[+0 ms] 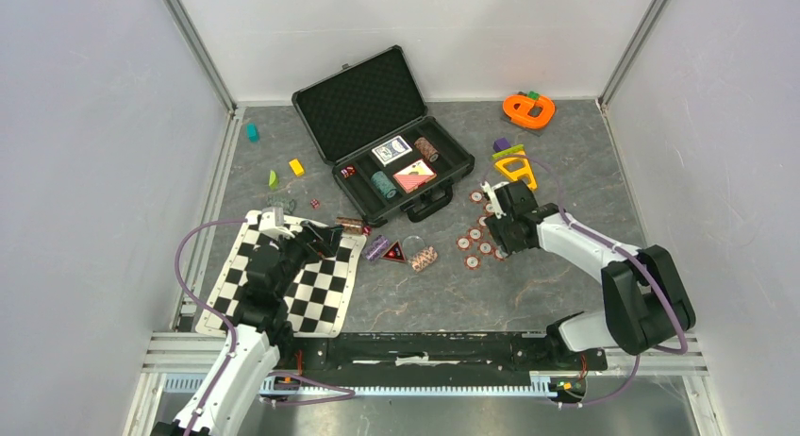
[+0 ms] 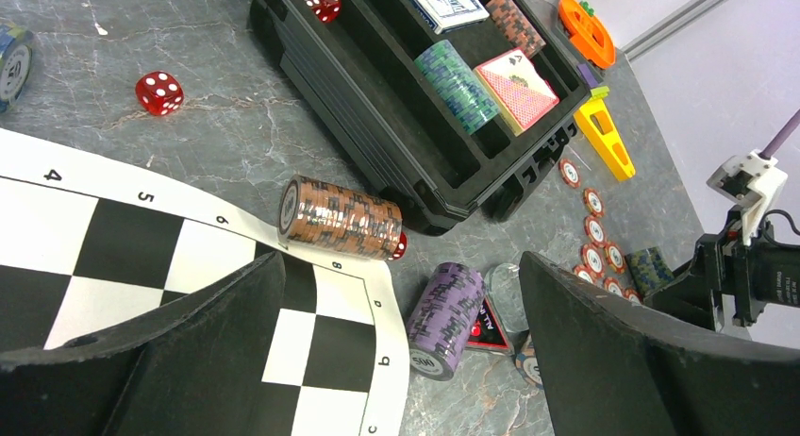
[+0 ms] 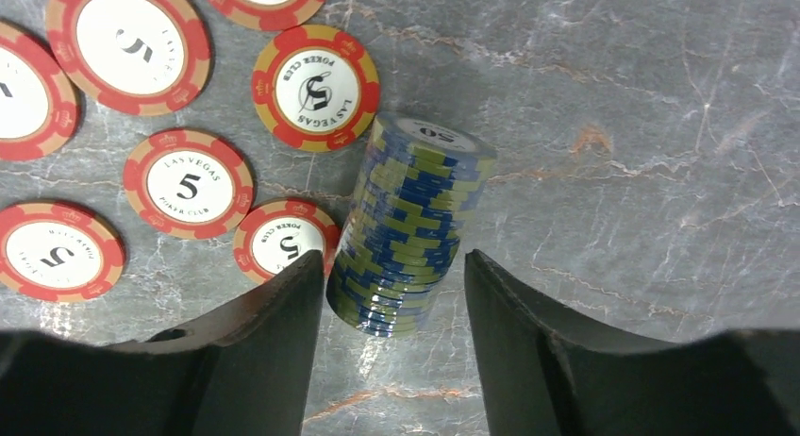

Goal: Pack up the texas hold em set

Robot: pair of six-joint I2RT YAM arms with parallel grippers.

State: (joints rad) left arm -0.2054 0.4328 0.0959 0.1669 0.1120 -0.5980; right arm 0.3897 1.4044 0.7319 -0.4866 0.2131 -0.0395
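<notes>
Right of open case (image 1: 363,101), on bench (image 3: 613,125) among loose red-white chips (image 3: 189,186): r. end effector (image 3: 394,257) narrowly spread astride lying blue-yellow chip stack (image 3: 410,219), not yet pinching. L. end effector (image 2: 401,257) spread wide, empty. Next, prob.: squeeze, lift straight, carry to foam slot.

Left fingers (image 2: 189,351) wide apart; right fingers (image 3: 255,360) half-spread, pointing down.

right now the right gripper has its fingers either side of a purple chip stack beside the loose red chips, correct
Not quite: the chip stack that the right gripper straddles is blue and yellow, not purple; the right wrist view shows it. Loose red chips do lie beside it.
</notes>
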